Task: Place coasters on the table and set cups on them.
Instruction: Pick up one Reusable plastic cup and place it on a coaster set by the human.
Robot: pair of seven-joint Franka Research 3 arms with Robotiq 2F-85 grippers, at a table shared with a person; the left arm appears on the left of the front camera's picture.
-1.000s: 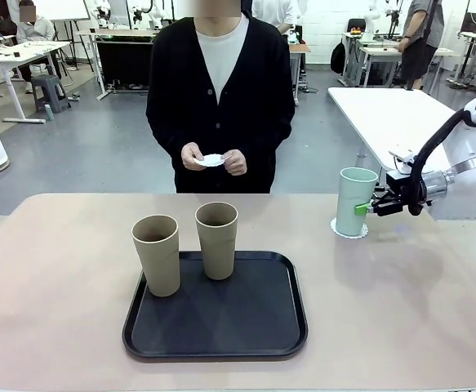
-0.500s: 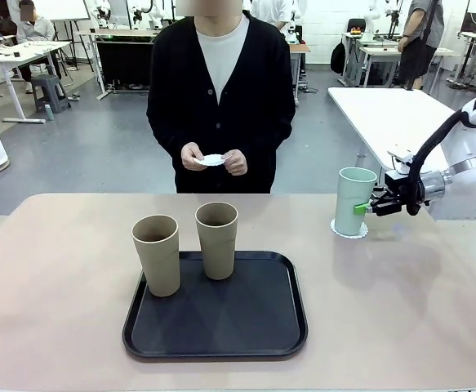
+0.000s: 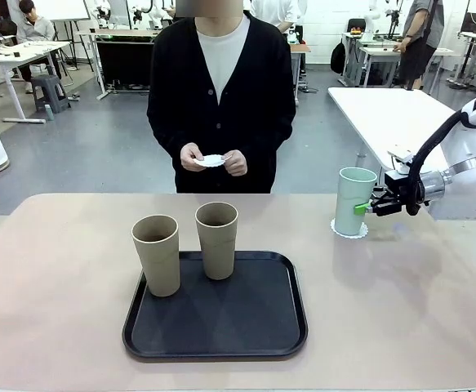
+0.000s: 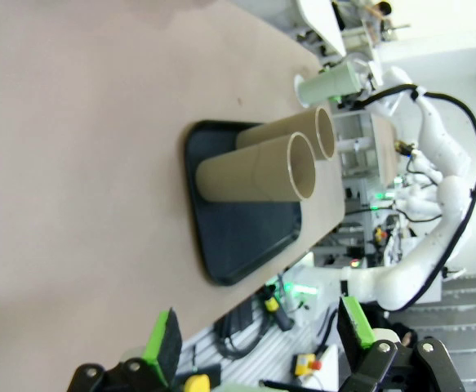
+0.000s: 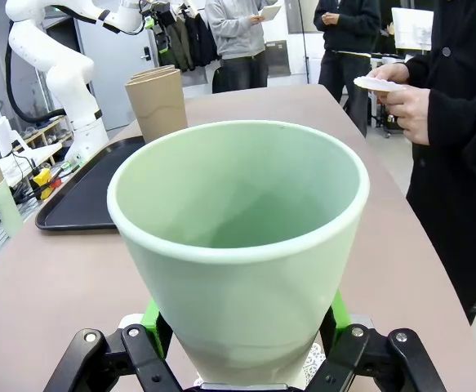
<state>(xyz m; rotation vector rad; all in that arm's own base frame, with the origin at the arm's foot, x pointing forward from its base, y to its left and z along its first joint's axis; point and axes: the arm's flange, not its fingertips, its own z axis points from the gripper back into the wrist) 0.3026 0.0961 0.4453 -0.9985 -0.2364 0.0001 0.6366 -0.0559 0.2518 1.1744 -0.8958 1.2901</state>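
Note:
A mint green cup (image 3: 356,200) stands upright on a white scalloped coaster (image 3: 336,227) on the beige table (image 3: 401,310), at the far right. My right gripper (image 3: 358,209) holds it low down, with a green pad pressed to each side (image 5: 152,317). The coaster's lace edge (image 5: 315,359) shows under the cup (image 5: 238,245). Two beige-brown cups (image 3: 156,255) (image 3: 217,240) stand on a black tray (image 3: 221,327). The person holds another coaster (image 3: 211,160) in both hands. My left gripper (image 4: 260,336) hangs open over the table's left end, with nothing in it.
The person stands at the far edge, mid-table, hands held above it. The tray sits in the middle near my side. Bare tabletop lies to the tray's left and between the tray and the mint cup. A white table (image 3: 384,114) stands beyond the right corner.
My right gripper and the mint green cup have not moved. The beige-brown cups, the tray and the person's hands have stayed where they were.

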